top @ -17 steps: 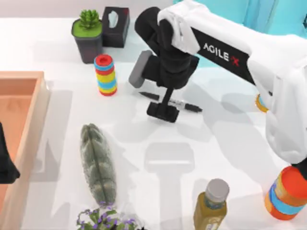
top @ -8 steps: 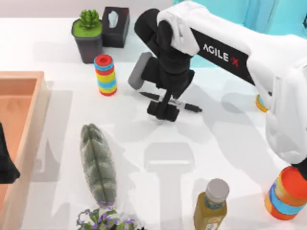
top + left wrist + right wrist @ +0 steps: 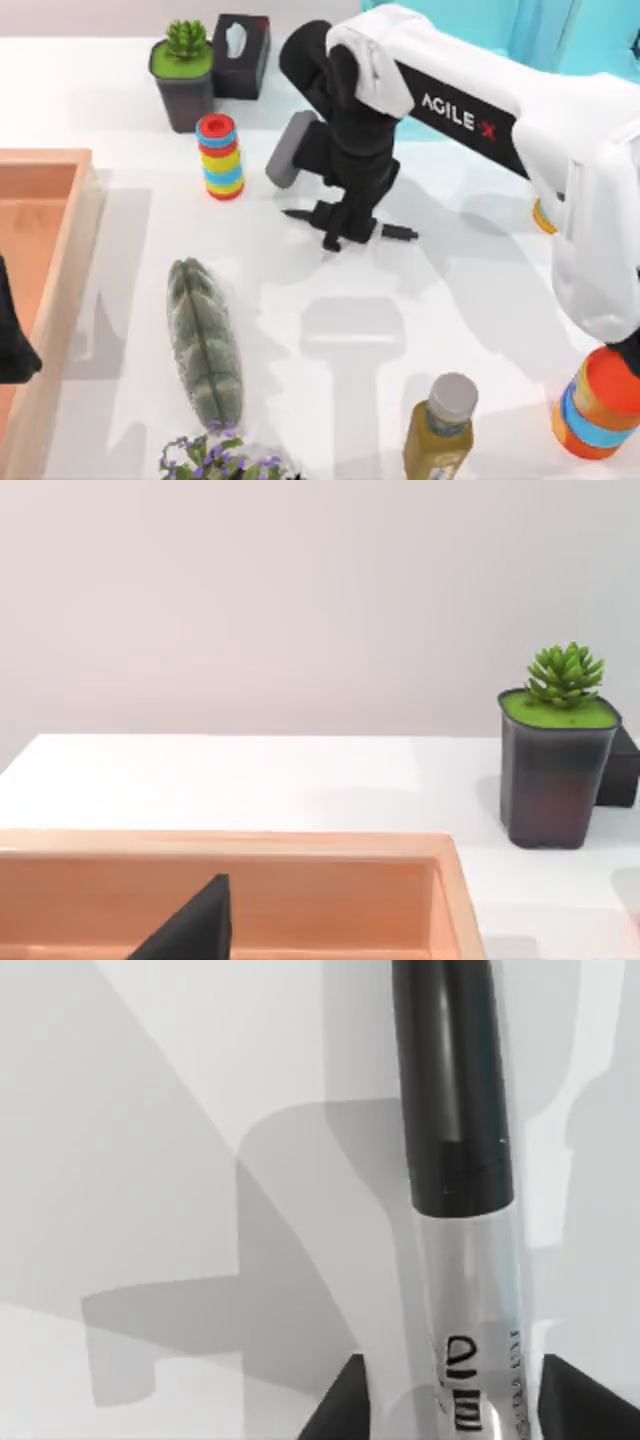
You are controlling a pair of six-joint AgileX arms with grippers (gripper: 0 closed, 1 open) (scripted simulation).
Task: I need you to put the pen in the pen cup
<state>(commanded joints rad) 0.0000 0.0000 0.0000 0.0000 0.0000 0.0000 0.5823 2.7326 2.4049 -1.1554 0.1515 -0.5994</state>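
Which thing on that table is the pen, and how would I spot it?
Follow the big white right arm down to its black tool near the table's middle. The pen lies flat there, poking out either side of the tool. It is slim and black with a pale label band, thinner than the rainbow ring stack nearby.

The top view looks down on the table (image 3: 130, 110); the right wrist view hangs close above the pen (image 3: 455, 1160), the left wrist view faces the potted plant (image 3: 557, 755).
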